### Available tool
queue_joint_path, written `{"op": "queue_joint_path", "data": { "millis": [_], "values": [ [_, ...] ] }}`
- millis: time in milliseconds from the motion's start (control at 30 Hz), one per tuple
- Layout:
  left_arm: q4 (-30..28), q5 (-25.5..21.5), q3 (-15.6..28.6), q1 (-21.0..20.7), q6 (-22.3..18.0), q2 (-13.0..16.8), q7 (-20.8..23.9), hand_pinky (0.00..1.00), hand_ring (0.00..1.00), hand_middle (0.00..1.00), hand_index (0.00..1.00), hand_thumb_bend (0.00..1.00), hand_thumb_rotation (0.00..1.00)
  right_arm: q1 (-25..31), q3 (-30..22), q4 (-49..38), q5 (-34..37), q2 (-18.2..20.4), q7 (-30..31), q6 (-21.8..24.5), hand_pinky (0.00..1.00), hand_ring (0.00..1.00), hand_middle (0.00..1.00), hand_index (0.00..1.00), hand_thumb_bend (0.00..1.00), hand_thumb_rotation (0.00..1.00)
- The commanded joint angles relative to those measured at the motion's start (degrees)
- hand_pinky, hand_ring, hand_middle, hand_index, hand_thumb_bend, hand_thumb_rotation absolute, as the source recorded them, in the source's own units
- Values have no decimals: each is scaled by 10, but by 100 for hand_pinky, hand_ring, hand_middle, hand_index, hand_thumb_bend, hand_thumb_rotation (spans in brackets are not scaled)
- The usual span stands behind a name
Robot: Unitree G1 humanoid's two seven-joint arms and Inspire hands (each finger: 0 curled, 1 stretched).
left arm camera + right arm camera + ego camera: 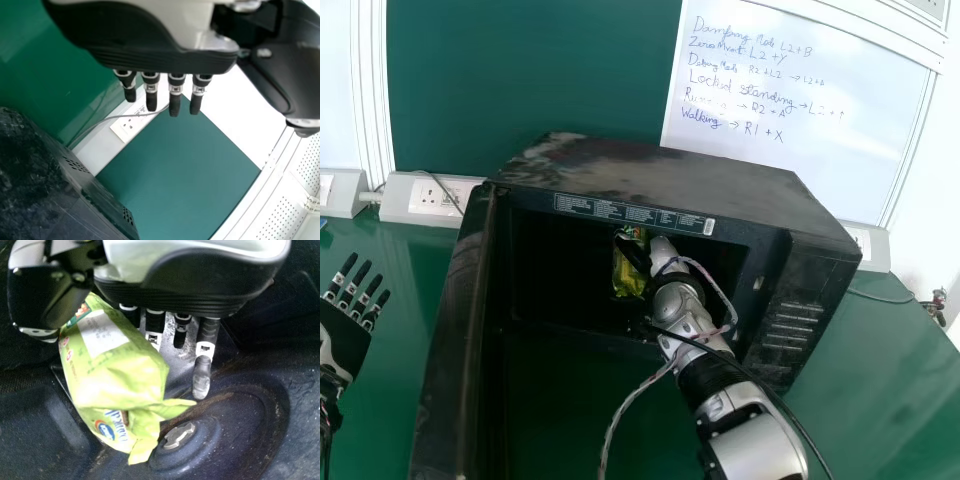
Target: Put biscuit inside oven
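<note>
Biscuit packet [115, 375] is hanging inside the oven [650, 175], grasped by the fingers of your right hand [195, 292], and you are risking a snag on the hub [179, 435] because the wrapper's floppy end is dangling near it, your left hand [345, 335] lying open at left.

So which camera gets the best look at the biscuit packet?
The right wrist view: the biscuit packet looms large, its printing plain. The head view shows it small, partly hidden, inside the oven; the left wrist view shows the oven's outside.
</note>
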Motion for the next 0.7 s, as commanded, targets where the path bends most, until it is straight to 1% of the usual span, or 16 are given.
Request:
{"op": "queue_joint_path", "data": {
  "millis": [0, 33, 67, 100, 133, 167, 200, 267, 333, 367, 433, 467, 567, 600, 633, 667],
  "values": [
    [2, 2, -6, 1, -5, 3, -7, 100, 100, 100, 100, 44, 27, -13, 0, 3, 0, 0, -12, -11, 26, 39, 47, 56, 51, 0],
    [2, 2, -6, 1, -6, 2, -5, 100, 100, 100, 100, 44, 27, -11, 5, 3, -4, -1, -11, -16, 24, 40, 49, 53, 51, 0],
    [1, 3, -6, 0, -6, 2, -3, 100, 100, 100, 100, 44, 27, -8, 3, 1, -1, -1, -8, -20, 23, 41, 50, 64, 52, 0],
    [0, 0, -6, -1, -3, 2, 4, 100, 100, 100, 100, 44, 27, -8, 7, -4, -1, -4, 6, -20, 23, 41, 50, 71, 53, 0],
    [0, -1, -6, -1, -2, 3, 6, 100, 100, 100, 100, 45, 27, -9, 8, -4, 0, -6, 21, -18, 28, 42, 49, 70, 54, 0],
    [1, -2, -6, -1, -2, 3, 9, 100, 100, 100, 100, 44, 27, -11, 11, -6, -1, -8, 33, -16, 35, 51, 57, 72, 65, 9],
    [4, -4, -5, -1, -3, 3, 4, 100, 100, 100, 100, 44, 27, -11, 13, -10, 0, -10, 46, -16, 37, 51, 58, 73, 74, 17],
    [7, 0, -6, -1, -4, 5, -1, 100, 100, 100, 100, 45, 26, -12, 27, -15, -9, -16, 76, -19, 42, 56, 63, 73, 80, 27],
    [10, 2, -6, -1, -4, 6, -3, 100, 100, 100, 100, 46, 26, -11, 35, -22, -13, -20, 94, -16, 33, 45, 56, 78, 85, 32],
    [10, 2, -6, -1, -5, 6, -4, 100, 100, 100, 100, 46, 26, -9, 36, -30, -12, -21, 102, -13, 30, 42, 53, 79, 86, 34],
    [12, 4, -6, -2, -5, 7, -6, 100, 100, 100, 100, 47, 26, -5, 42, -47, -17, -24, 117, -6, 34, 48, 59, 82, 88, 38],
    [13, 4, -6, -2, -4, 7, -5, 100, 100, 100, 100, 47, 26, -1, 45, -59, -18, -27, 127, -4, 34, 47, 58, 85, 89, 39],
    [18, 3, -5, -5, -6, 7, -6, 100, 100, 100, 100, 48, 24, 17, 47, -103, -18, -34, 148, 4, 26, 36, 49, 87, 89, 40],
    [20, 5, -5, -6, -5, 8, -7, 100, 100, 100, 100, 49, 24, 22, 50, -120, -21, -36, 155, 11, 26, 37, 49, 88, 89, 39],
    [22, 4, -5, -7, -5, 8, -7, 100, 100, 100, 100, 49, 25, 30, 48, -139, -19, -37, 159, 19, 36, 49, 59, 89, 89, 40],
    [25, 5, -5, -8, -6, 9, -10, 100, 100, 100, 100, 50, 24, 39, 46, -160, -18, -39, 164, 27, 34, 47, 57, 88, 89, 38]
  ]
}}
